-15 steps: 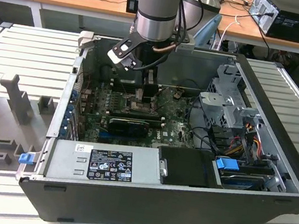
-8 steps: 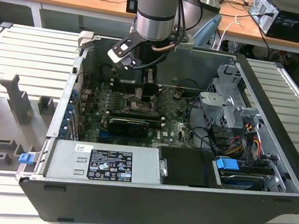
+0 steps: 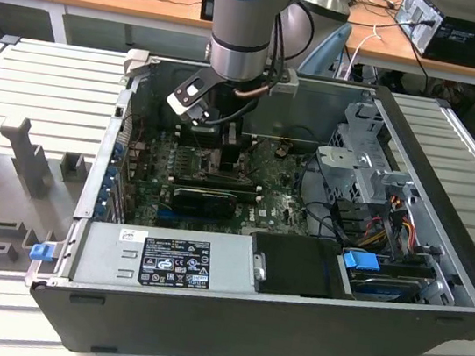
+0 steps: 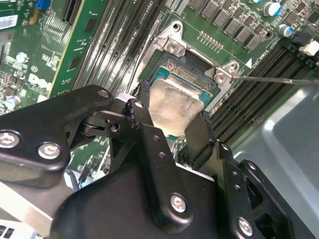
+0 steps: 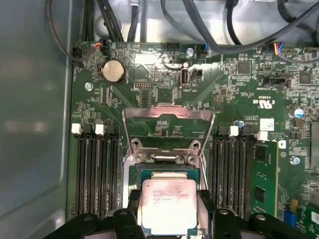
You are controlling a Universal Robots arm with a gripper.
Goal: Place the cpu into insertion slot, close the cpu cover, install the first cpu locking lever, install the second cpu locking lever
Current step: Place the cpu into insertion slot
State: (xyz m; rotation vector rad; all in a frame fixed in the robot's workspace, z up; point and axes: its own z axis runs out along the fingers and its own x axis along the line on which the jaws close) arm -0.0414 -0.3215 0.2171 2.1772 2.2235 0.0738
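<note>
We see the gripper (image 4: 171, 122) down inside the computer case (image 3: 287, 327), its fingers (image 4: 147, 134) clamped on two opposite edges of the cpu (image 5: 167, 206). The cpu is held partly over the insertion slot (image 5: 169, 172); it is not yet seated. The cpu cover (image 5: 168, 110) stands swung open at the slot's edge away from the gripper.

Even bright light, with glare on the cpu (image 4: 174, 107).
</note>
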